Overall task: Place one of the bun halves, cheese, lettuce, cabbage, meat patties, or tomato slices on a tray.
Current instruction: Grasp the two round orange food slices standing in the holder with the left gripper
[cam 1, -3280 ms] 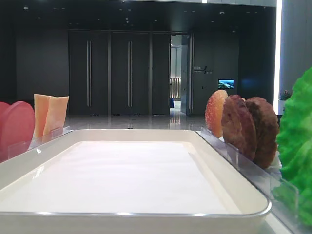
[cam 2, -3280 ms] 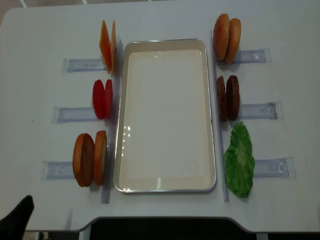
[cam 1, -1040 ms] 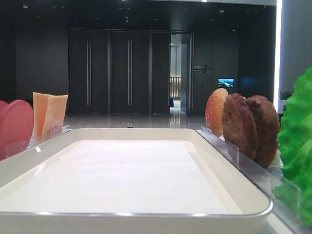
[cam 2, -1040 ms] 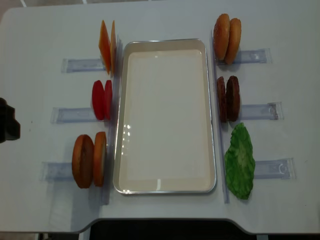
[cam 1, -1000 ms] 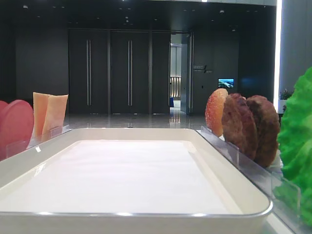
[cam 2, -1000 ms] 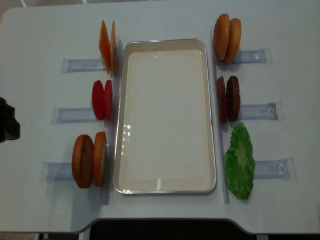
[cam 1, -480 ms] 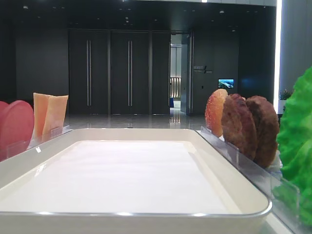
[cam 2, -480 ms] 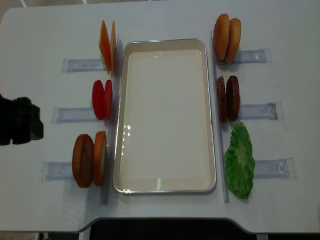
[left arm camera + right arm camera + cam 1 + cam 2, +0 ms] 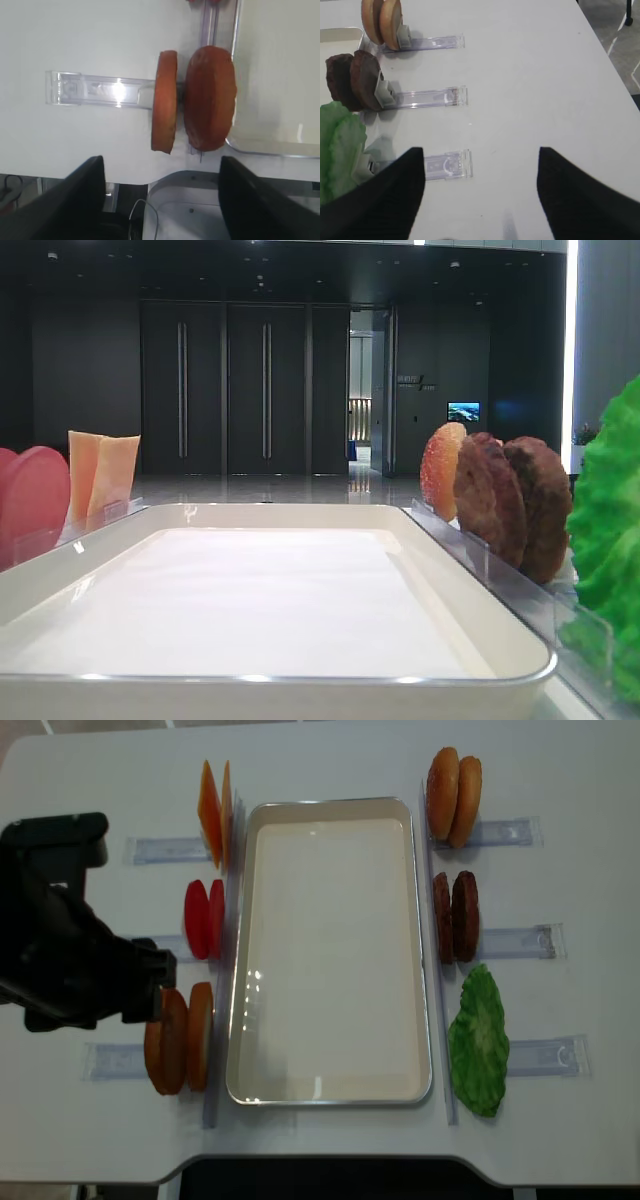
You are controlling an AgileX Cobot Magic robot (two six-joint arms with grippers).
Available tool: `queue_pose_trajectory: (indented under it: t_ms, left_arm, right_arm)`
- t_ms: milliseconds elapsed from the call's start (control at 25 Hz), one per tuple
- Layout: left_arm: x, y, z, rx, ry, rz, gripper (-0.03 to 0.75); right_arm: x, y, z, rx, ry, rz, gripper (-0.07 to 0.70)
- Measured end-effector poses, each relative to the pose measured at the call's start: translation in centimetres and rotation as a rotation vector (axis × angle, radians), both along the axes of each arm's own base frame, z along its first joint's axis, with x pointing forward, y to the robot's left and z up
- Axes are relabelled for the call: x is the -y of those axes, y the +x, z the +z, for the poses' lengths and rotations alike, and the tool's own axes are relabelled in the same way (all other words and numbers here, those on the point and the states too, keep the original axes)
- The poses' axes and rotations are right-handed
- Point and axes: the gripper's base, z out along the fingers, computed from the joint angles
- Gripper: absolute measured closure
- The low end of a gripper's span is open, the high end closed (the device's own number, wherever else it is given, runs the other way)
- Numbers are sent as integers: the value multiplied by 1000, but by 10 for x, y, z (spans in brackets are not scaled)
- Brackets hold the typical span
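Realsense view: tray held nothing; no item yet placed. Left gripper hovered with fingers spread wide, empty, over two upright bun halves left of tray. Right gripper likewise parted, empty, beside lettuce. Pick, carry and placement all remained.

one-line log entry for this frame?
left gripper: open, above bun halves | right gripper: open, over bare table | tray: nothing on it | no item picked yet
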Motion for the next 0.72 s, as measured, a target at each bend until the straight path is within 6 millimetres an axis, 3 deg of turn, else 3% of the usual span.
queue_pose_trajectory:
  t_ms: [720]
  left_arm:
    - [36,27,-39,-16,17,31,177]
  right_arm:
    - [0,0,0,0,0,0,174]
